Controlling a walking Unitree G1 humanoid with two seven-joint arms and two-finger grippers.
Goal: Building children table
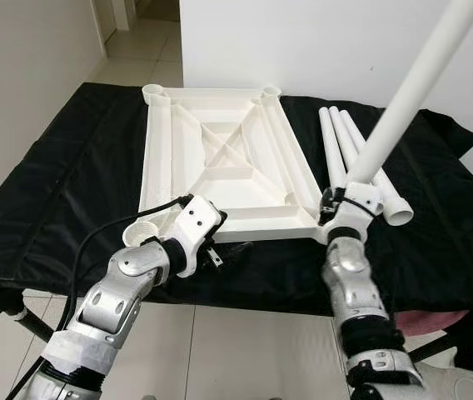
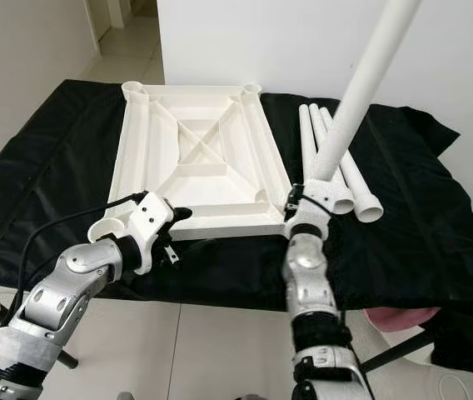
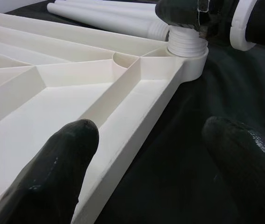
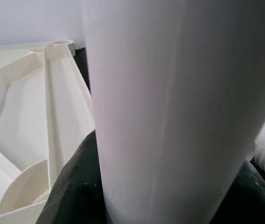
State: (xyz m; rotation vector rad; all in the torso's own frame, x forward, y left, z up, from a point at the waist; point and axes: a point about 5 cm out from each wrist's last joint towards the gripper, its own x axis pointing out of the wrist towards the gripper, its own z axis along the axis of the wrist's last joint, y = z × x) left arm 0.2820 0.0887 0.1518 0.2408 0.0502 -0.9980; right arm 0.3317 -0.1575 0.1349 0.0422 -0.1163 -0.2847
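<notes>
Left gripper (image 1: 207, 218), jaws wide, straddles the near edge of the upturned white table panel (image 1: 220, 158) lying on the black-draped tabletop (image 1: 62, 200). Right gripper (image 1: 346, 206), jaws closed around a white leg (image 1: 411, 92), stands it tilted in the panel's near right corner socket (image 3: 187, 51); three spare legs (image 1: 349, 150) lie beside. The plastic looks light, stiff and smooth, so gripping the leg low near the socket seems best.

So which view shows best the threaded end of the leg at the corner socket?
The left wrist view: the threaded end sits in the corner socket. Both eye views hide it behind the right gripper; the right wrist view shows plain shaft.
</notes>
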